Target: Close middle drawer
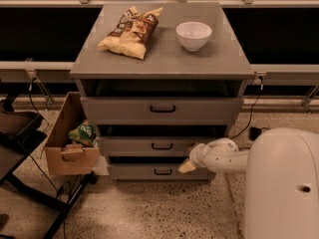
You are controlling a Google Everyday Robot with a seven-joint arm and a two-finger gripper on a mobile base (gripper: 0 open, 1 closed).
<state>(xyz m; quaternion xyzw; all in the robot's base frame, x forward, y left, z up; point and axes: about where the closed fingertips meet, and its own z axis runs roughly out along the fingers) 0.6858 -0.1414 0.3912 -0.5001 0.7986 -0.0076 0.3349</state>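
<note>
Gripper (187, 167) low at the right end of the drawer fronts, just right of the frame's centre.
The middle drawer (127, 146) sits mid-frame between the taller top drawer (119, 110) and the lowest drawer (132, 172), with a dark gap above its front. The gripper's pale tip lies just below that drawer's right end, over the lowest drawer's front; the gripper is open. A chip bag (130, 25) and a white bowl (194, 35) rest on the cabinet top (162, 59).
</note>
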